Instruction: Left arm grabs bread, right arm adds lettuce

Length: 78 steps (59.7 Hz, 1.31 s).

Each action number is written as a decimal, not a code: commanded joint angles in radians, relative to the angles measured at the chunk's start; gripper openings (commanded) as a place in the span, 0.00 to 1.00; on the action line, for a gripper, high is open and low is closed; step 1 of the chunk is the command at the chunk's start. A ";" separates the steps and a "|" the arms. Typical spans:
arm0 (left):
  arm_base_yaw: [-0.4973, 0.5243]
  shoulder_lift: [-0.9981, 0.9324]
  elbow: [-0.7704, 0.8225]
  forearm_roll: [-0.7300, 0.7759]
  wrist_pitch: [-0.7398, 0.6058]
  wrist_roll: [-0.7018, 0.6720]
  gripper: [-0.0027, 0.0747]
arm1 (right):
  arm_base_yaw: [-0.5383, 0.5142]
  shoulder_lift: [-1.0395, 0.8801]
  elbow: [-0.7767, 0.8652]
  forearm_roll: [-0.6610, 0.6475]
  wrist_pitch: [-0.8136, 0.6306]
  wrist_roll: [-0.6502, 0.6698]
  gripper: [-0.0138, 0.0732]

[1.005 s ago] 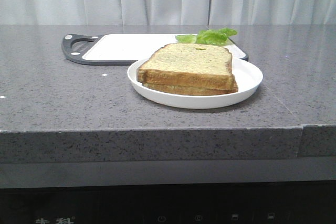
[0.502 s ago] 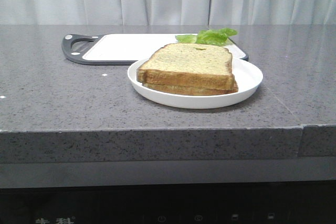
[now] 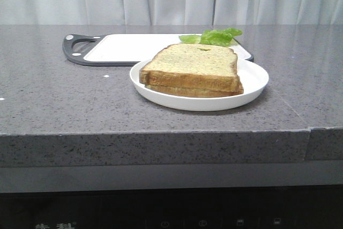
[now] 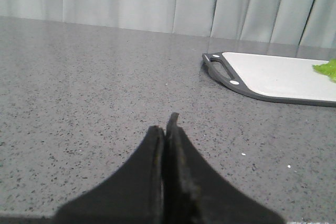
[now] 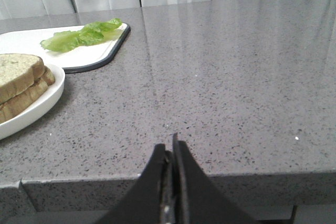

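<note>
We see the bread [image 3: 192,67] lying on top of a thinner slice [image 3: 201,92] in a white plate [image 3: 252,92] near the front edge of the grey stone counter [image 3: 64,100]. Behind the plate sits a white cutting board [image 3: 128,46] with a dark rim and a handle at its left end, and the lettuce [image 3: 214,37] lies on the board's right end, just behind the bread. Neither arm shows in the front view. In the left wrist view we find the left arm [image 4: 167,129] low over bare counter with its two fingers pressed together and nothing between them — the board's handle end is ahead of it and off to one side, well apart, and only a sliver of the leaf shows at the frame's edge; the bread is out of that view. In the right wrist view the right arm [image 5: 170,153] hangs just off the counter's front edge, its fingers likewise closed on nothing, with the plate, both slices and the lettuce all well apart from it, off to one side.
</note>
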 commanded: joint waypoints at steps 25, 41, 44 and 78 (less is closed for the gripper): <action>0.001 0.522 -0.477 -0.001 0.096 0.006 0.01 | -0.007 0.388 -0.477 -0.012 0.080 -0.066 0.09; 0.001 0.565 -0.495 0.009 0.080 0.006 0.29 | -0.007 0.441 -0.493 -0.011 0.073 -0.069 0.41; 0.001 0.565 -0.495 0.028 0.070 0.006 0.46 | -0.007 0.441 -0.493 -0.011 0.070 -0.069 0.55; -0.192 0.922 -0.815 -0.070 0.402 0.006 0.76 | -0.007 0.441 -0.493 -0.011 0.077 -0.069 0.76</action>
